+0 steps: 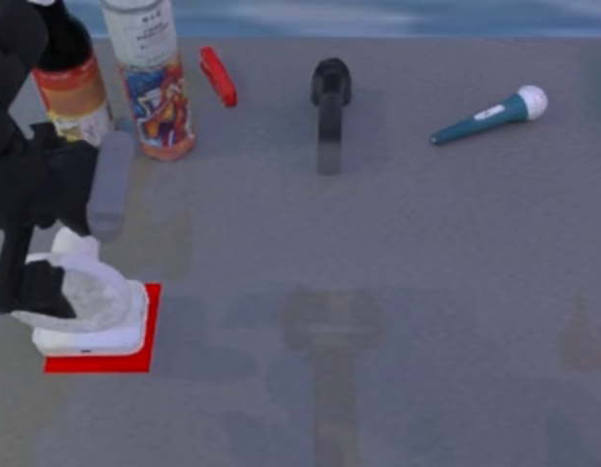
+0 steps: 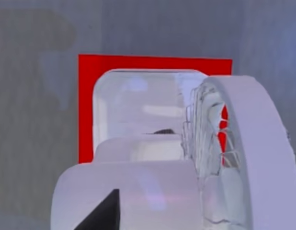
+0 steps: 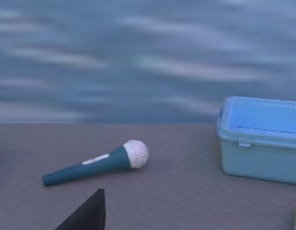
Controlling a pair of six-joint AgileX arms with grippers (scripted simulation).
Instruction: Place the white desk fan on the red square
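The white desk fan [image 1: 91,297] stands at the table's left with its rounded square base [image 2: 138,103] over the red square [image 1: 135,362]. Red shows along the base's front and right sides in the top view. The fan's grilled cage head [image 2: 248,143] and motor housing [image 2: 138,191] show in the left wrist view. My left gripper [image 1: 40,288] is shut on the fan's housing, and one dark finger [image 2: 102,215] shows against it. My right arm is out of the top view. Only one dark finger [image 3: 88,215] of it shows in its wrist view, with a teal microphone beyond it.
At the back left stand a dark bottle [image 1: 72,83] and a colourful spray can [image 1: 155,83], with a small red clip [image 1: 218,76] beside them. A black handled object [image 1: 330,97] lies at the back middle and a teal microphone [image 1: 490,115] at the back right. A light-blue box [image 3: 263,141] is in the right wrist view.
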